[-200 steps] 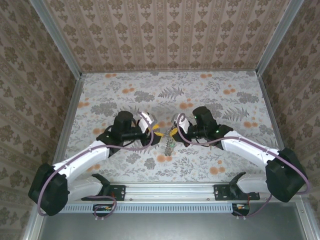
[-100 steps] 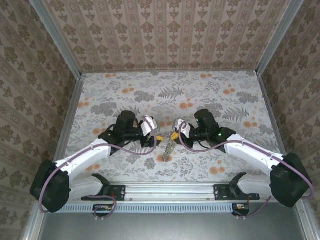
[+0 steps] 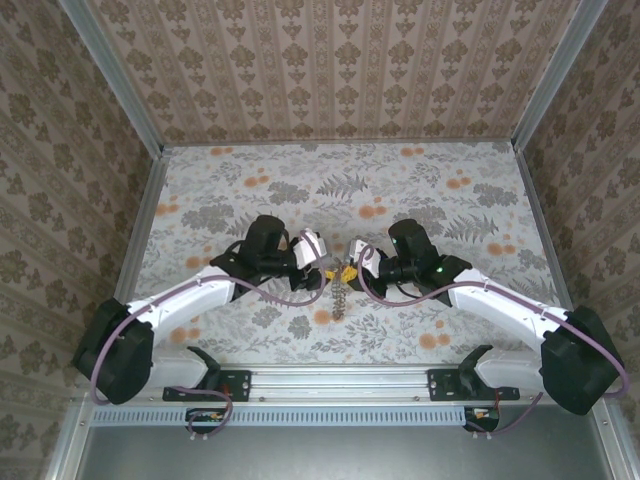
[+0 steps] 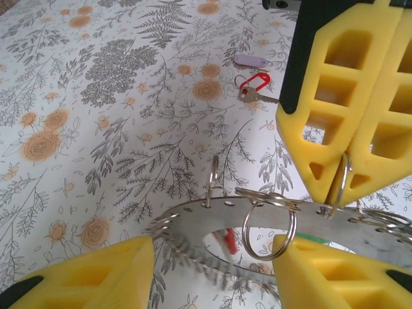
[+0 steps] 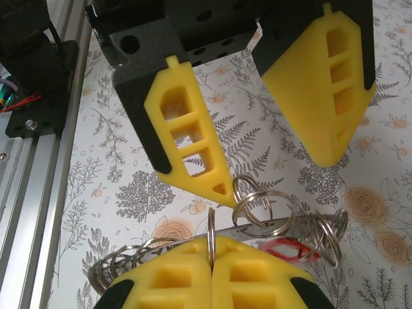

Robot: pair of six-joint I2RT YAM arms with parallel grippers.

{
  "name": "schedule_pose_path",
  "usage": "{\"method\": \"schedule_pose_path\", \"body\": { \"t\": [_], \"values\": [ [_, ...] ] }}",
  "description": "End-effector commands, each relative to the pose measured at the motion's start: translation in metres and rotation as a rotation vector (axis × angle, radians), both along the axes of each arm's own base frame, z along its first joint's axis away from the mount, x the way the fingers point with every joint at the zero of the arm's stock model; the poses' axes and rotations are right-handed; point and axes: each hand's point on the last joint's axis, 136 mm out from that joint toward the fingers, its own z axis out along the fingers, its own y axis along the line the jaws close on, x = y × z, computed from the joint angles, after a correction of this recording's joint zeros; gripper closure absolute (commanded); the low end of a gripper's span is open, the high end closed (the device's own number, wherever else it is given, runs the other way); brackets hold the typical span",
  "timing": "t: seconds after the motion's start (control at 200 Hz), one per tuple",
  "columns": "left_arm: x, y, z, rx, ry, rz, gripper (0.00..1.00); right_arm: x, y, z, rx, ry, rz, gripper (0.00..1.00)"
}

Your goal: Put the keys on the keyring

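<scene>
Right gripper (image 5: 211, 243): we see jaws fully closed, pinching thin split ring (image 5: 210, 222) joined to keyring (image 4: 187, 217). Keyring sits just off its fingertips, toothed edge toward left gripper (image 4: 214, 251).
Left gripper: we read jaws as partly spread, toothed edge between pads; pad contact cannot be told.
Red tag (image 5: 278, 248) just behind keyring.
Farther ahead of left gripper: red-tagged key (image 4: 253, 85) on table (image 4: 96, 129), lilac tag (image 4: 251, 61) just beyond.
</scene>
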Motion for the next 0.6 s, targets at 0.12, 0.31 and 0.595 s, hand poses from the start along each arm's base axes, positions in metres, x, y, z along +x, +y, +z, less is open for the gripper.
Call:
{"method": "schedule_pose_path", "body": {
  "t": [0.12,0.31,0.595],
  "values": [
    [0.004,-0.013,0.018,-0.043,-0.032,-0.048,0.64,-0.011,0.005,0.008,0.034,-0.014,0.059,1.00],
    [0.005,-0.018,0.022,-0.079,0.019,-0.058,0.69,-0.013,0.004,0.005,0.020,-0.011,0.061,1.00],
    [0.047,0.004,0.023,-0.132,0.054,0.198,0.69,-0.004,0.001,-0.002,-0.020,-0.081,0.015,1.00]
  ]
}}
